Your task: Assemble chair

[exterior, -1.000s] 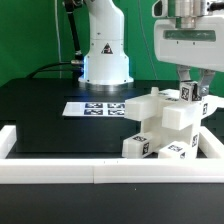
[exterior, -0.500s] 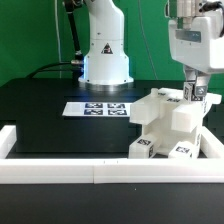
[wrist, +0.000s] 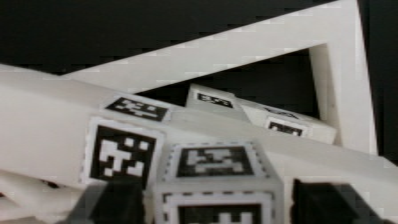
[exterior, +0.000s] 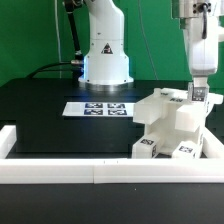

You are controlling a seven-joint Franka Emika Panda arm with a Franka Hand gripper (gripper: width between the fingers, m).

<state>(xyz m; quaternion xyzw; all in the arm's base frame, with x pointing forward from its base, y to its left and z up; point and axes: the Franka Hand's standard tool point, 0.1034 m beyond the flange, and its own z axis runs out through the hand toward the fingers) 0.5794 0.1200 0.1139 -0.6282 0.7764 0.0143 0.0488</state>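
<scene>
The chair [exterior: 165,118] is a chunky white stack of slabs and posts at the exterior view's right, just inside the border rail. Two tagged ends [exterior: 147,150] face the front. My gripper [exterior: 197,98] hangs straight down over the chair's right side, its fingers on either side of a small tagged post [exterior: 197,94] that sticks up from the top. In the wrist view the tagged post [wrist: 217,180] sits between the two dark fingers [wrist: 121,200], with a thin gap on each side. The gripper [wrist: 222,205] is open.
The marker board [exterior: 97,108] lies flat on the black table in front of the robot base [exterior: 105,60]. A long white border rail [exterior: 60,172] runs along the front edge and turns up both sides; the chair stands close to its right corner.
The gripper has moved to the exterior view's right, and the chair has shifted right with it. The jaws, shut on the tagged post before, now stand apart from it.
</scene>
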